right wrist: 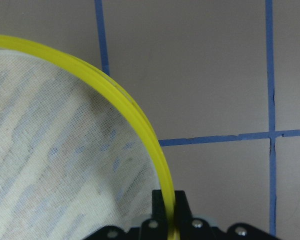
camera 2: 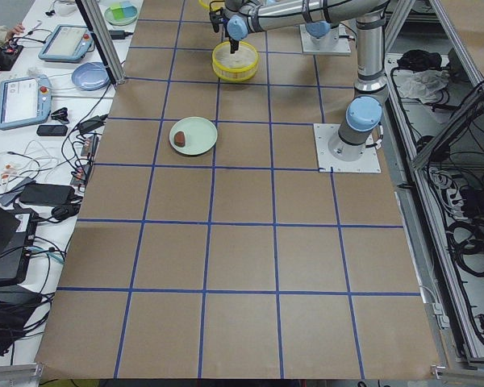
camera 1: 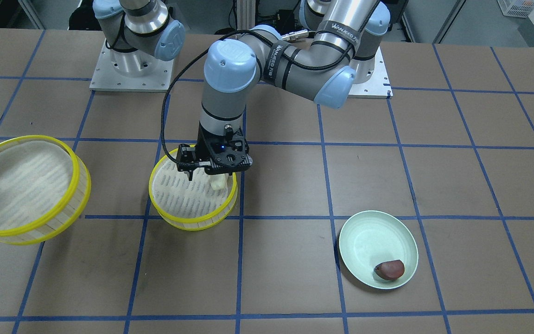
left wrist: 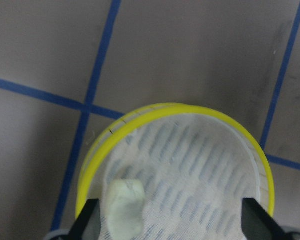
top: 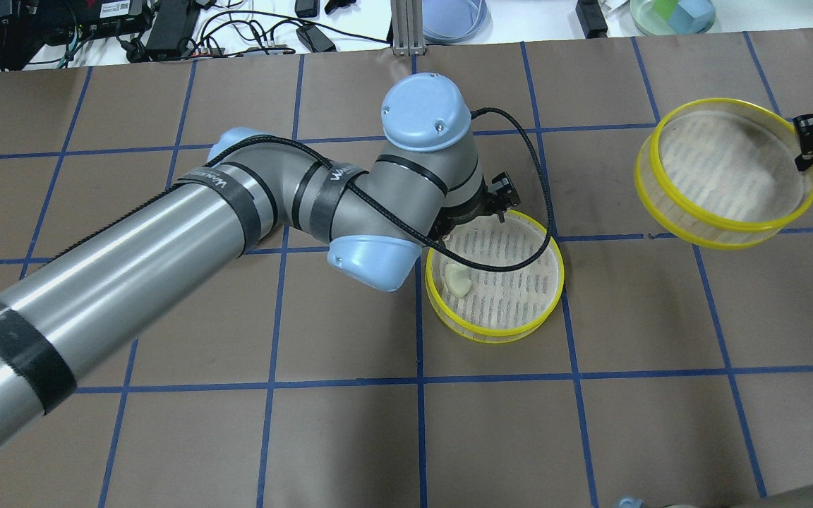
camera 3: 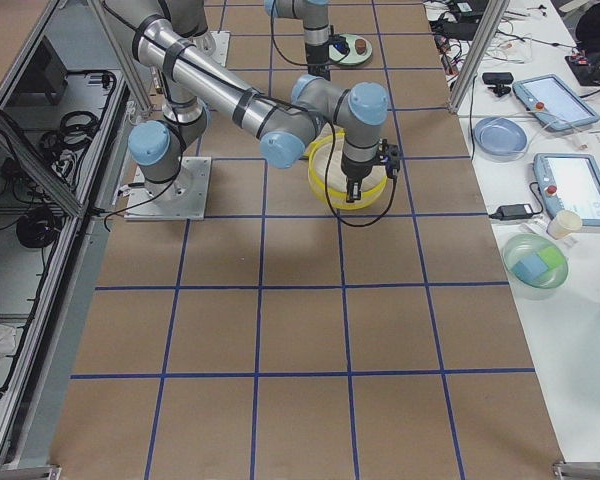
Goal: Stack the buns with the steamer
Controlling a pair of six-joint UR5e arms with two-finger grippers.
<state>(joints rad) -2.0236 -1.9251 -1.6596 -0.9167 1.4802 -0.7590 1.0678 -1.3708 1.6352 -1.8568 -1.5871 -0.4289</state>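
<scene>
With left tool [left wrist: 172, 225] spread wide just above cream bun [left wrist: 125, 207] inside centre steamer tray [camera 1: 193, 222], fingers apparently clear of it, lift straight up past yellow rim. Then swing to brown bun [camera 1: 390, 269] on green plate [camera 1: 369, 232], well apart on bench. Hold off stacking with right tool [right wrist: 170, 210], clamped on rim of tilted second steamer tier [camera 1: 40, 234], till both buns loaded. Cream bun: pale, oblong, lumpy, near tray edge on mesh. Brown bun: rounded, dark reddish, by plate's edge.
</scene>
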